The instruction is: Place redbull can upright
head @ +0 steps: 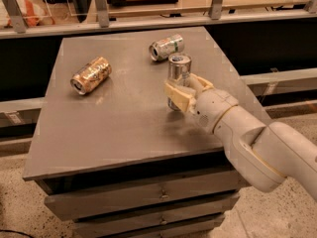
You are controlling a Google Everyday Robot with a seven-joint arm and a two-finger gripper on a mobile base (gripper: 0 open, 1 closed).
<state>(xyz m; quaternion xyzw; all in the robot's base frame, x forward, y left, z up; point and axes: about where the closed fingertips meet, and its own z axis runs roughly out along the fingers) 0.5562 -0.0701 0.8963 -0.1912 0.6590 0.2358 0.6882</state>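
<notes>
The redbull can point(179, 72), slim, tall and silver, is upright over the middle right of the grey table top point(124, 113). My gripper point(183, 92) is wrapped around its lower half, with cream fingers point(177, 94) on its near side. The can's base looks to be slightly above the table surface. My white arm reaches in from the lower right.
A stubby gold-orange can point(90, 75) lies on its side at the left of the table. A short silver can with green and red marks point(166, 47) lies on its side just behind the redbull can. Drawers sit under the top. A rail runs behind the table.
</notes>
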